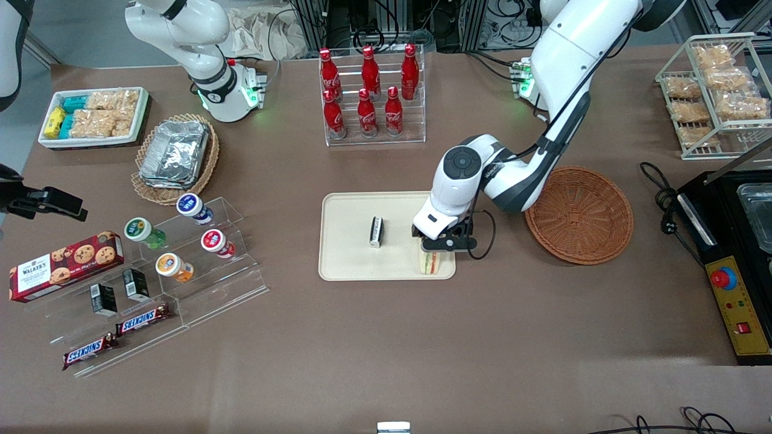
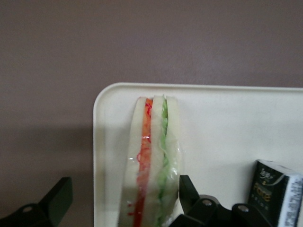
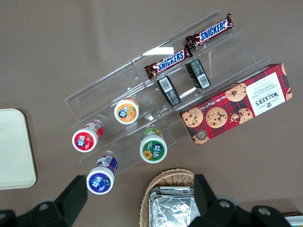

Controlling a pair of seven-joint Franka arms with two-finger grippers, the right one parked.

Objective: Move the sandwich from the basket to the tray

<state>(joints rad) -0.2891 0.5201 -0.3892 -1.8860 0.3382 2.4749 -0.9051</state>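
Two red-brown Snickers bars (image 1: 117, 339) on the clear stepped stand, low in the front frame, nearest the camera. At mid-frame, flat beige rectangular tray (image 1: 344, 241) with rounded corners and a low rim. Triangular wedge sandwich (image 1: 429, 263) in clear wrap, pale bread with green and orange-red filling, standing on edge in the tray corner nearest the camera, toward the working arm's end. Black two-finger gripper (image 1: 439, 248) just above the sandwich, spread open around it; in the wrist view, one finger (image 2: 189, 189) against the wrap, the other clear of it. Small black-and-white packet (image 1: 377, 232) on the tray, apart from the sandwich. Round reddish-brown wicker basket (image 1: 579, 215) beside the tray, toward the working arm's end.
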